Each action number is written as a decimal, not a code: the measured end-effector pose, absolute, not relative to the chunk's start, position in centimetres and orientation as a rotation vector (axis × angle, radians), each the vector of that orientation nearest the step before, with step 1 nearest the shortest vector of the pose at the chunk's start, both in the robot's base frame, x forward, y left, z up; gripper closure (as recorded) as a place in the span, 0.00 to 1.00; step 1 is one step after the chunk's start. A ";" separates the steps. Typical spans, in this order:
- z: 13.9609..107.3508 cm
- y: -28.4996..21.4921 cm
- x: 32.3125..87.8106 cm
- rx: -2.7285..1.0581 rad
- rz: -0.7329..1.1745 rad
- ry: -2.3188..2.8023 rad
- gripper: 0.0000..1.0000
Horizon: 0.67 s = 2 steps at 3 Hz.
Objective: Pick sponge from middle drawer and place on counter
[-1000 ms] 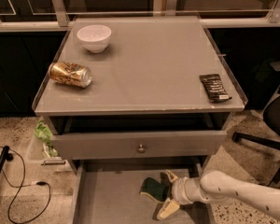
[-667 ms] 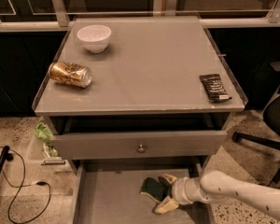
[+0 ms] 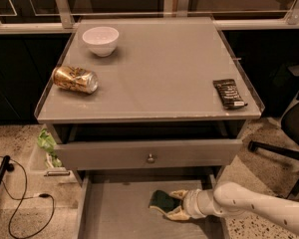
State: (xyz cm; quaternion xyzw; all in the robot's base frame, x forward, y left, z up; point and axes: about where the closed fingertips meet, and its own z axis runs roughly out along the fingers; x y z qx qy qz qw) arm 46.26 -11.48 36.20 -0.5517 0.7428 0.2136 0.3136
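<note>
The sponge (image 3: 161,200), dark green on top, lies on the grey floor of the open middle drawer (image 3: 119,210) at the bottom of the view. My gripper (image 3: 172,205) reaches in from the right on a white arm. Its pale fingers (image 3: 179,194) sit on either side of the sponge's right end and are closed on it. The sponge is still low on the drawer floor. The counter (image 3: 154,68) is the flat grey top above, with a thin raised rim.
On the counter are a white bowl (image 3: 100,40) at the back left, a gold can (image 3: 75,79) lying on its side at the left, and a black snack wrapper (image 3: 229,93) at the right edge. A drawer front with a knob (image 3: 150,158) overhangs the open drawer. An office chair base (image 3: 279,148) stands to the right.
The gripper's fingers have drawn together around the sponge. The sponge and gripper have stayed in about the same place in the drawer.
</note>
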 end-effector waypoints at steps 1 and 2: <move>36.2 -11.5 46.3 -1.455 0.563 1.958 0.89; 36.2 -11.5 46.3 -1.455 0.563 1.958 1.00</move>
